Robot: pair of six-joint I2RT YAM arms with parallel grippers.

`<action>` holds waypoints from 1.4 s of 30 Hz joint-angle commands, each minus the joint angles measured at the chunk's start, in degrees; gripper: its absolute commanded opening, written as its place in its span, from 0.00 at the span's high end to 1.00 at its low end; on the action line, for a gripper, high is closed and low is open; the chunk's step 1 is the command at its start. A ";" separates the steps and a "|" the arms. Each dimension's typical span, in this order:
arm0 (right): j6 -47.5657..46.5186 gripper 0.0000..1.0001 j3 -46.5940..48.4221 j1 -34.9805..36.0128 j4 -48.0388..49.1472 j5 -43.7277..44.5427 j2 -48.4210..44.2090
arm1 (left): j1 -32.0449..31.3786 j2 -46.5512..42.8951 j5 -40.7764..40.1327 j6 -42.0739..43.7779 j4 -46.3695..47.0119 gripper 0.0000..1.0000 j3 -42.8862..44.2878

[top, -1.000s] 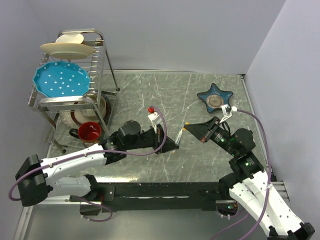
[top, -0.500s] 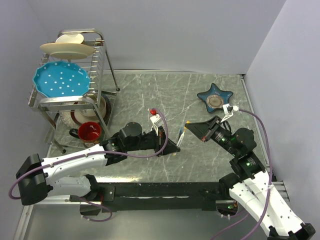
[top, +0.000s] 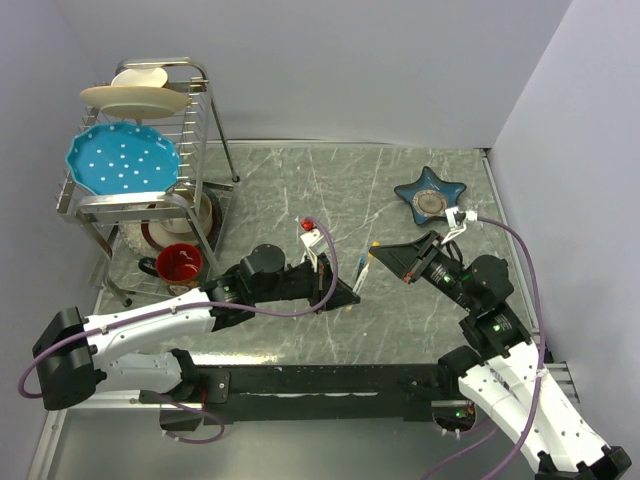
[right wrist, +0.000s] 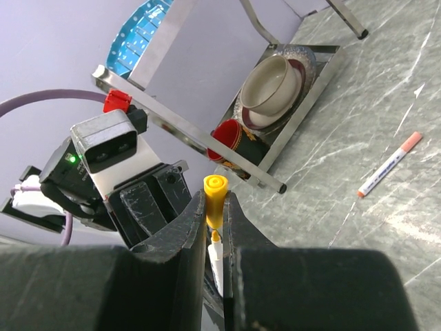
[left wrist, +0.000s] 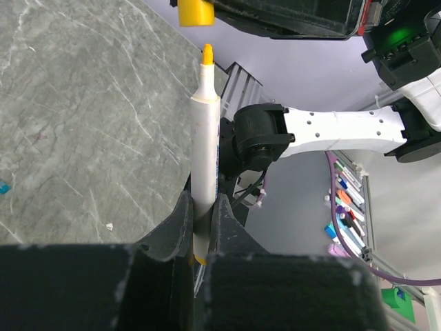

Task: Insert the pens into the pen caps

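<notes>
Left gripper (left wrist: 202, 201) is clamped on the lower barrel of the white stick pen with a yellow-orange tip (left wrist: 205, 148); the right gripper (right wrist: 214, 210) pinches the short yellow-orange plastic cap (right wrist: 215, 193) just off that tip, above the middle of the worktop (top: 300, 190). Both look light, stiff and slick, so grip mid-body, leaving tip and mouth free.

Over the last second the left hand (top: 350, 292) stayed nearly still. The pen (top: 361, 271) it gripped kept about the same slant in the top view, below the yellow cap (top: 374, 246).
</notes>
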 commanded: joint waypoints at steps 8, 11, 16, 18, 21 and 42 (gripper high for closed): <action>-1.44 1.00 -2.80 0.32 2.46 -2.90 -2.42 | -0.35 -0.30 -0.92 1.16 0.92 0.99 2.25; -2.14 1.00 -3.50 0.32 2.37 -3.26 -3.21 | -0.26 -0.21 -0.74 0.90 1.62 0.99 1.98; 0.31 1.00 -6.39 0.23 6.23 -5.81 -4.18 | -0.26 0.84 -0.04 0.02 2.50 0.99 2.51; 0.76 1.00 -7.36 0.41 7.37 -5.81 -4.79 | -0.26 1.37 0.58 -0.59 3.81 0.99 2.51; -0.20 1.00 -8.25 0.41 5.64 -5.81 -4.53 | -0.26 1.81 -0.21 -1.30 4.00 0.99 2.86; -1.08 0.41 -4.22 0.41 3.69 -10.64 -11.30 | -0.09 -5.65 -4.17 2.04 -1.63 0.99 5.24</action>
